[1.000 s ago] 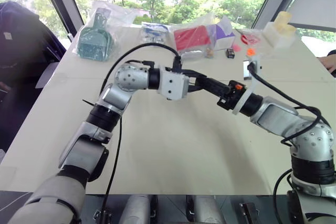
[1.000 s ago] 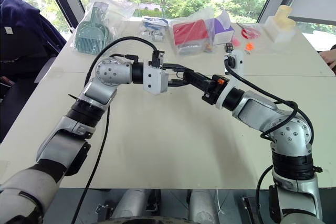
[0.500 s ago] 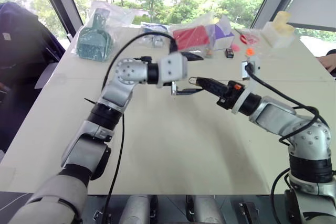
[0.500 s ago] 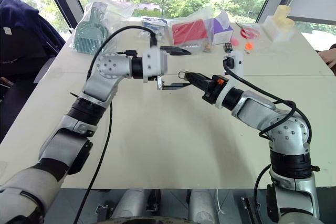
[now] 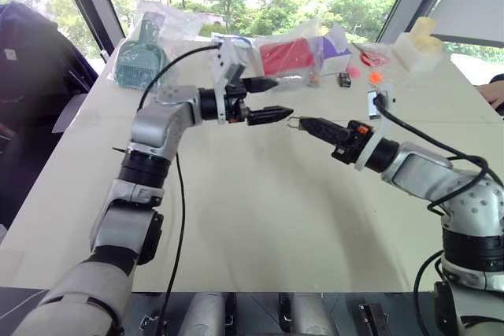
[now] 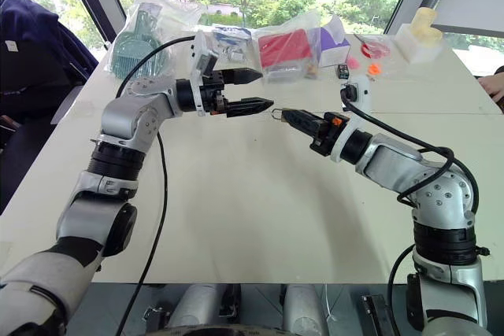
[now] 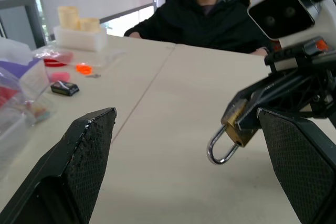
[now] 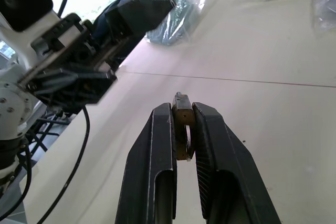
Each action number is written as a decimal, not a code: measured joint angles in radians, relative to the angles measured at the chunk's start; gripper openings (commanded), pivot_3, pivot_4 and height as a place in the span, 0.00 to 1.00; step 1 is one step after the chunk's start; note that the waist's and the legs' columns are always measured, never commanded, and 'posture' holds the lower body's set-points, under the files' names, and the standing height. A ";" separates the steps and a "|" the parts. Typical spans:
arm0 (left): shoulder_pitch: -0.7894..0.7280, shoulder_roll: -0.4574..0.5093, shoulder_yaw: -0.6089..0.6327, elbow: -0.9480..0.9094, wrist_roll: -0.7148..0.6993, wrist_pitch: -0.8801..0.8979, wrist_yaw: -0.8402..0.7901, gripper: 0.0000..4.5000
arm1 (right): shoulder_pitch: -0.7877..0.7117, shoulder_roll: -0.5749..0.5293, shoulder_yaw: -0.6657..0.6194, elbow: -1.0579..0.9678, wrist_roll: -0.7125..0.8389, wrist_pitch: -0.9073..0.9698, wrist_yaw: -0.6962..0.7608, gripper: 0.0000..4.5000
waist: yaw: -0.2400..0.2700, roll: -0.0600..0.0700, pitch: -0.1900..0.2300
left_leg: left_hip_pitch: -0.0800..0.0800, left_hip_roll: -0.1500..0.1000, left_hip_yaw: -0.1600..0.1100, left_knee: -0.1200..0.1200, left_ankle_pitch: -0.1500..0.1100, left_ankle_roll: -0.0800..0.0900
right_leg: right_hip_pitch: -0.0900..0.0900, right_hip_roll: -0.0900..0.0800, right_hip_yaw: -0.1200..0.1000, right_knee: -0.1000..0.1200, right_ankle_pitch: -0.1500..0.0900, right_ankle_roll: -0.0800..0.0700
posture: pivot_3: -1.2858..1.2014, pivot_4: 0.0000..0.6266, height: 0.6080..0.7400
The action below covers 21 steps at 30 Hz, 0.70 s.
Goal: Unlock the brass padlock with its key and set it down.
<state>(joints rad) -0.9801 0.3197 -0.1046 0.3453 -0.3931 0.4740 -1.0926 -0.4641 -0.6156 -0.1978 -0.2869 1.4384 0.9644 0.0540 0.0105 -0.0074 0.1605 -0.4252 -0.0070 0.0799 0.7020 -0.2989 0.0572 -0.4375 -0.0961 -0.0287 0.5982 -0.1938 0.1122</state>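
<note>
The small brass padlock [image 7: 234, 125] is pinched between the black fingers of my right gripper [image 5: 303, 123], which is shut on it above the middle of the table [image 5: 260, 226]. Its silvery shackle [image 7: 221, 151] hangs free, toward my left gripper. In the right wrist view the padlock [image 8: 182, 124] sits squeezed near the fingertips. My left gripper [image 5: 282, 97] stands open just short of the padlock, pointing at it, with nothing between its fingers [image 7: 89, 150]. The key is out of view.
Along the table's far edge lie plastic bags with a green item [image 5: 142, 59] and a red one [image 5: 287, 57], a purple box [image 5: 337, 46], a white container [image 5: 417, 43] and small bits [image 5: 345, 79]. A person in black [image 7: 210, 11] sits at the table's right side.
My left gripper was shut against the right gripper's tip; it has opened, rolled over and drawn back a little. The right gripper has kept still with the padlock.
</note>
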 measured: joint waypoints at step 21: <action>-0.018 -0.038 -0.034 0.153 0.100 -0.154 -0.023 0.99 | -0.003 0.008 -0.009 -0.066 0.116 -0.004 -0.065 0.00 | 0.001 0.000 0.000 | 0.000 0.000 0.000 0.000 0.000 0.000 | 0.000 -0.001 0.000 0.000 0.000 0.000 | 0.52 0.24 1.00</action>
<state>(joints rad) -0.9985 0.2817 -0.1387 0.4982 -0.2926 0.3202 -1.1160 -0.4672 -0.6074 -0.2066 -0.3526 1.5547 0.9602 -0.0107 0.0118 -0.0074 0.1605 -0.4254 -0.0070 0.0797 0.7020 -0.2988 0.0571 -0.4378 -0.0970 -0.0287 0.5982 -0.1937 0.1120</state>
